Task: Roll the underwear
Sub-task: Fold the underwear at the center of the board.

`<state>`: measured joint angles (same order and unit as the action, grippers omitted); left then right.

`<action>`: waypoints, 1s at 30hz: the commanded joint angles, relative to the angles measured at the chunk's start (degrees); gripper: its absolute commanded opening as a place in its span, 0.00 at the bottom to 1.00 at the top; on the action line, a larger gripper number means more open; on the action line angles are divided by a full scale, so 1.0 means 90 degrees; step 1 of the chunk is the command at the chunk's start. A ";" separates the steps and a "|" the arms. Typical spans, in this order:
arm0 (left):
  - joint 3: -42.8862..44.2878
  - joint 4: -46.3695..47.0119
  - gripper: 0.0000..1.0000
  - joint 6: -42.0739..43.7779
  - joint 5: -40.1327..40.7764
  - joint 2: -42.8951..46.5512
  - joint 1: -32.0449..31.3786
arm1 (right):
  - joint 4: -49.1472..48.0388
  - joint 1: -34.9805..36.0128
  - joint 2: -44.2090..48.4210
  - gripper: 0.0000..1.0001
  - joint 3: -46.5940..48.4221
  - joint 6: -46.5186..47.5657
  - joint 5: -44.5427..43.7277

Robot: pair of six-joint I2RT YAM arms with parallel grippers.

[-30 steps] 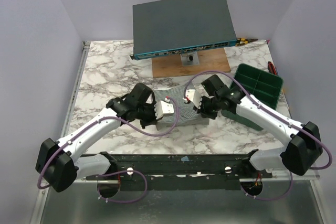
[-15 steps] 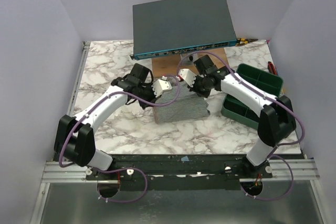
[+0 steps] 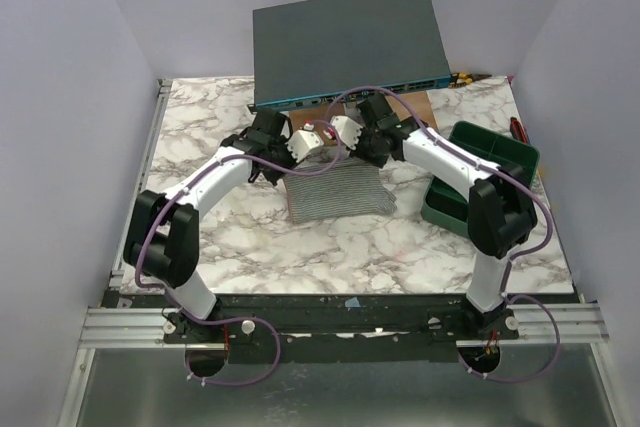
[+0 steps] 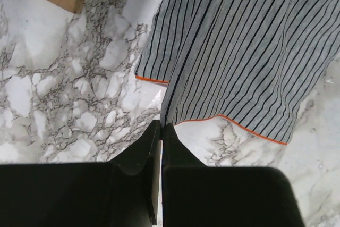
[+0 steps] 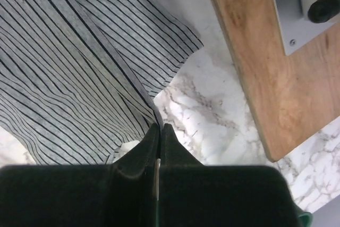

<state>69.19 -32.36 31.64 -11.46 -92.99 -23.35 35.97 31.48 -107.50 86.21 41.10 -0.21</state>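
Note:
The underwear (image 3: 335,192) is grey cloth with thin dark stripes and an orange hem, lying spread on the marble table. My left gripper (image 3: 298,169) is at its far left edge and my right gripper (image 3: 362,162) at its far right edge. In the left wrist view the left gripper (image 4: 161,124) is shut on a fold of the underwear (image 4: 239,51) beside the orange hem. In the right wrist view the right gripper (image 5: 159,126) is shut on a corner fold of the underwear (image 5: 69,67).
A dark network switch (image 3: 350,42) rests on a wooden board (image 3: 400,119) right behind the grippers. A green compartment tray (image 3: 490,172) stands at the right, with a red-handled tool (image 3: 518,129) beyond it. The board's edge (image 5: 249,67) lies close to the right fingers.
Both arms have reached away from the near edge toward the back, dragging the underwear with them. The cloth now lies farther back.

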 commanded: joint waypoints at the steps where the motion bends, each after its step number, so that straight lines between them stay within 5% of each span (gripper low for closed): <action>1: 0.0257 0.0397 0.00 -0.0140 0.0609 -0.0303 0.0066 | -0.0457 -0.0032 -0.0268 0.01 0.0138 0.0219 -0.0481; 20: 0.0452 0.1048 0.00 -0.0672 0.1613 -0.1045 -0.0019 | -0.1729 -0.0032 -0.0740 0.12 -0.0309 0.0141 -0.0766; 24: 0.0222 0.1414 0.09 -0.0777 0.1939 -0.1072 -0.0137 | -0.2102 -0.0035 -0.0760 0.15 -0.0589 -0.0019 -0.0747; 30: -0.0023 0.1934 0.36 -0.1030 0.2398 -0.1157 -0.0305 | -0.2815 -0.0036 -0.0685 0.32 -0.1064 -0.0309 -0.0884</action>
<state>70.76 -20.45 24.99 4.89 -102.54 -24.86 16.25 31.11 -112.84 78.87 40.56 -6.22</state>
